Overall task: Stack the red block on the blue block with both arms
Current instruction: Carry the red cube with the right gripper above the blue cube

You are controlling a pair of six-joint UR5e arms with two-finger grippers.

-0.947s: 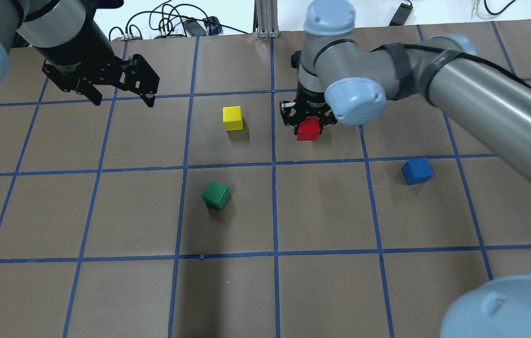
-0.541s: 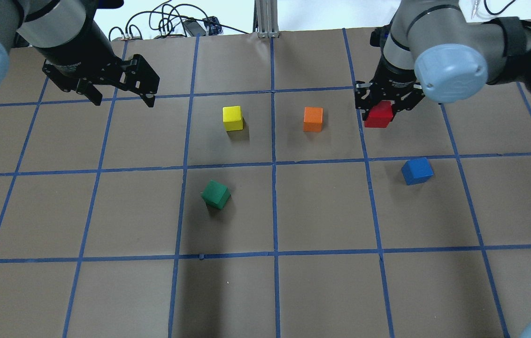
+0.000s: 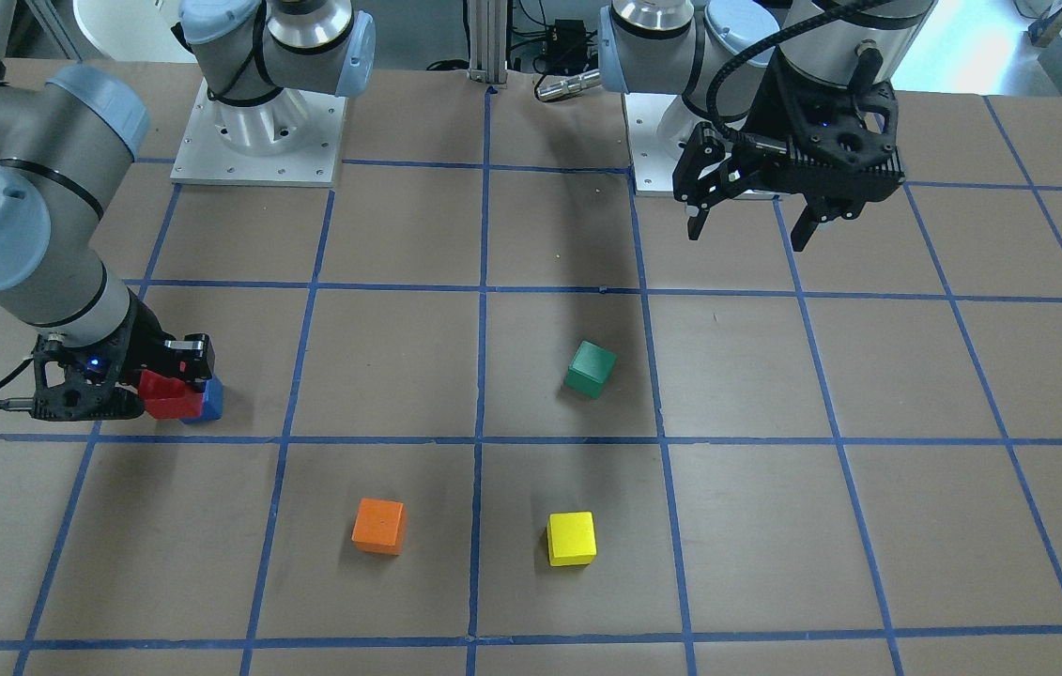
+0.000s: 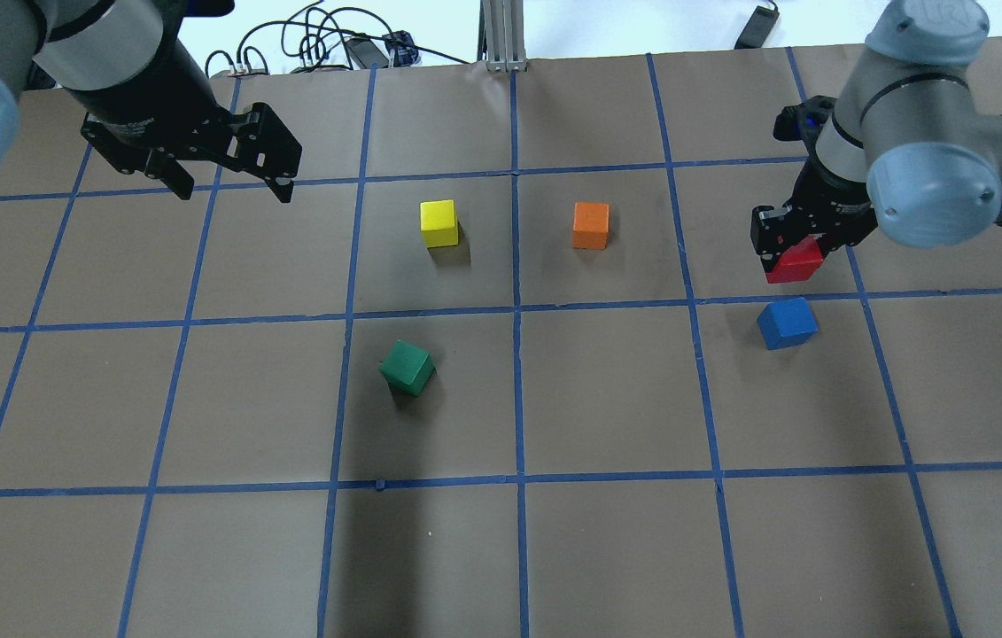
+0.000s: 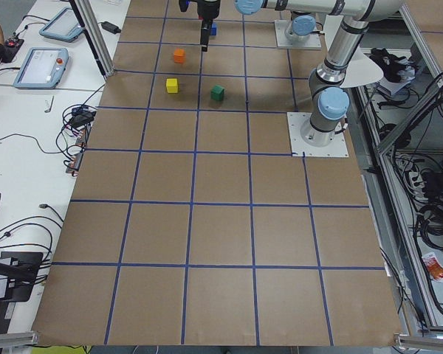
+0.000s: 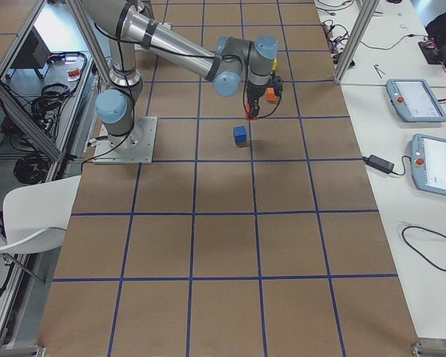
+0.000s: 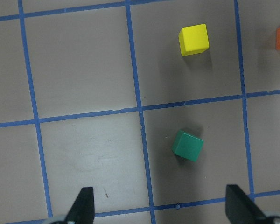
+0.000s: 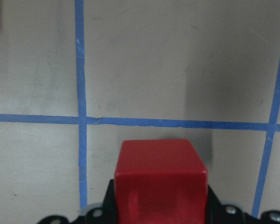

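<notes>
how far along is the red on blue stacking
Done: the red block is off the table, held by the right gripper, which is shut on it. In hand: it hangs close beside the blue block, not yet squarely above it in the overhead view. Left: centre it over the blue block, lower, release. The left gripper is open and empty, far from both.

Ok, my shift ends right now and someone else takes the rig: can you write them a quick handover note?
Right hand: shut on the red block, held off the table close by the blue block.
Left hand: open, empty, hanging above the table on the robot's left.
Blue block: on the table, nothing on it.
Done: red block grasped and lifted.
Left: line it up over the blue block, lower it, release, back off.
</notes>
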